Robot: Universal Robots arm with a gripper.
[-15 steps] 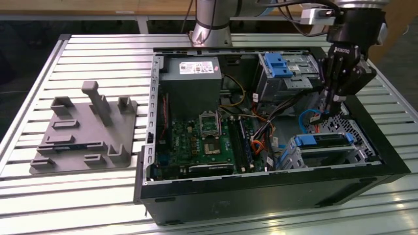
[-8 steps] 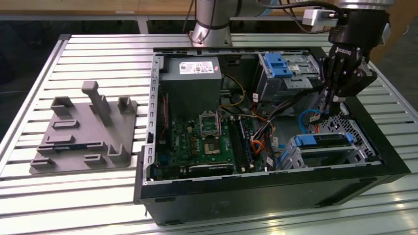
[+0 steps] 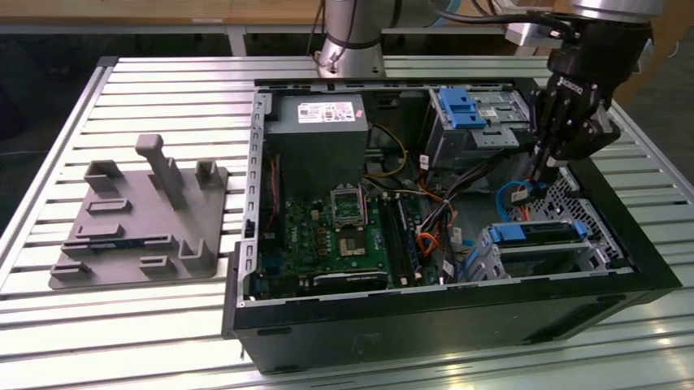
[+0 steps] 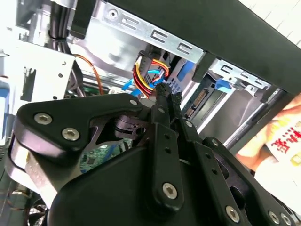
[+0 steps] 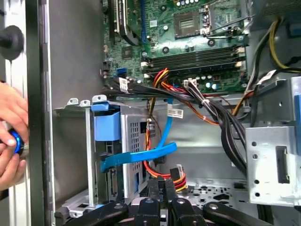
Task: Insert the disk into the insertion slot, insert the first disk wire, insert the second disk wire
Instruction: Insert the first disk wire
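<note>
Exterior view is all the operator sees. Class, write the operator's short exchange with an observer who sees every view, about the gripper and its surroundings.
Operator: What is by the gripper?
Observer: In the second wrist view, its closed fingers sit beside a red-and-yellow wire bundle.
Operator: Anyone near?
Observer: In the first wrist view, a hand sits just outside the case wall.

Disk seated in insertion slot; tool close by.
</note>
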